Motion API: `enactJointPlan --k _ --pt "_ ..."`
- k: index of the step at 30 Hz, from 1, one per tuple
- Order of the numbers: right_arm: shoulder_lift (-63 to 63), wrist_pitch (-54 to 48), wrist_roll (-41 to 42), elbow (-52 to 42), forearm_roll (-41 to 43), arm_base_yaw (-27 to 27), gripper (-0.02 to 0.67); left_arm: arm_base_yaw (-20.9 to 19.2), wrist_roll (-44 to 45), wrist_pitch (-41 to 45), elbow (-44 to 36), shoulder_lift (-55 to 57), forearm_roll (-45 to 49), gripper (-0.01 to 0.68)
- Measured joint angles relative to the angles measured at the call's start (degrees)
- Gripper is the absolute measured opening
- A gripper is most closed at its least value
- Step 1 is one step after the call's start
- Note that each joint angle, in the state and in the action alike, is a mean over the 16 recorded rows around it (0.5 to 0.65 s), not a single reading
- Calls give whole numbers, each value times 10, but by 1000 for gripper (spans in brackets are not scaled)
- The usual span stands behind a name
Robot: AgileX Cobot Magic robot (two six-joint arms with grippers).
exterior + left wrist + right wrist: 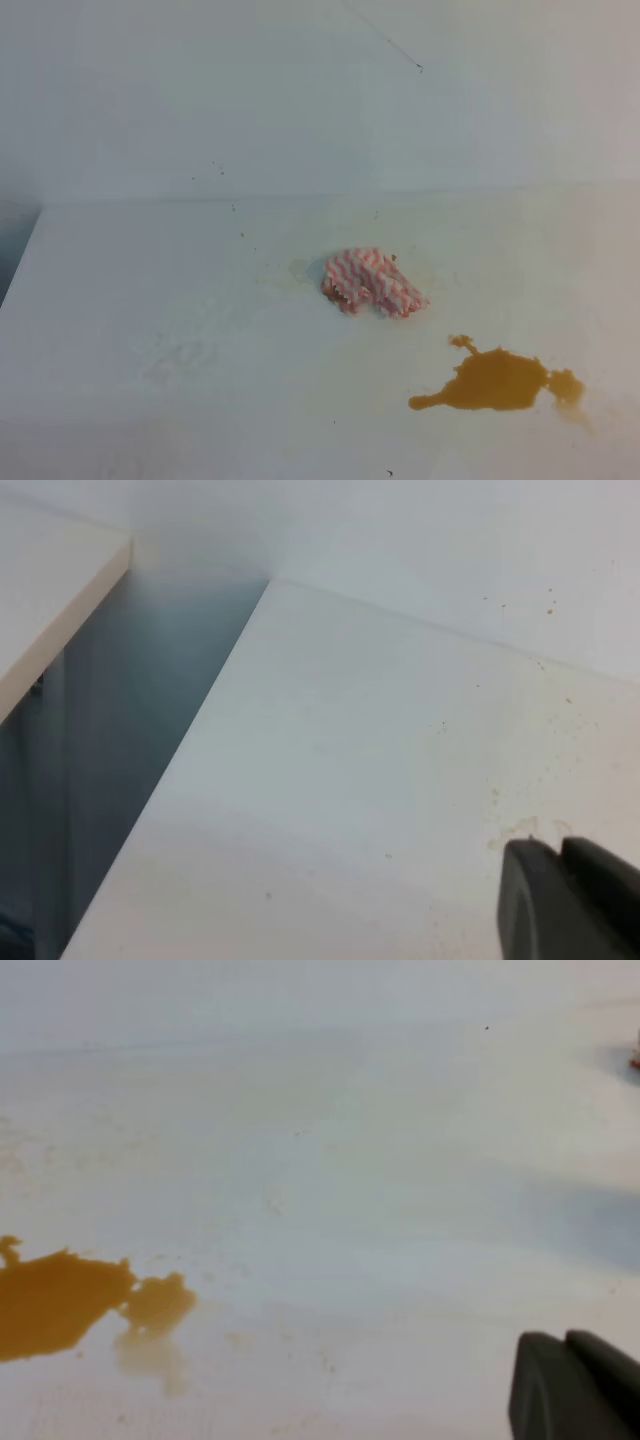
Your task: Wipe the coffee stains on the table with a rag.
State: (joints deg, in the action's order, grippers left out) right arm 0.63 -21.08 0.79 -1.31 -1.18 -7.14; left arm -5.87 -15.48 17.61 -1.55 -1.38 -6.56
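2 fingers (pixel 578 1385) pressed together, low over the table (pixel 350 1160) beside the coffee stains (pixel 70 1300)

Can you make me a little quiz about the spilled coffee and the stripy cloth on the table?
1. True or false: the rag is lying on top of the coffee stains.
2. What colour are the rag's zigzag stripes?
A. blue and white
B. pink and white
C. green and yellow
3. Fill in: the rag and the stains both sit on the white ____.

Key
1. False; the rag lies apart from the stains, farther back and to their left.
2. B
3. table
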Motion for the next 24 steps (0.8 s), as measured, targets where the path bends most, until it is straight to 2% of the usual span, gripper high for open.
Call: enactJointPlan --k 24 --pt "0 0 0 0 0 0 -2 0 0 1 3 -2 0 -3"
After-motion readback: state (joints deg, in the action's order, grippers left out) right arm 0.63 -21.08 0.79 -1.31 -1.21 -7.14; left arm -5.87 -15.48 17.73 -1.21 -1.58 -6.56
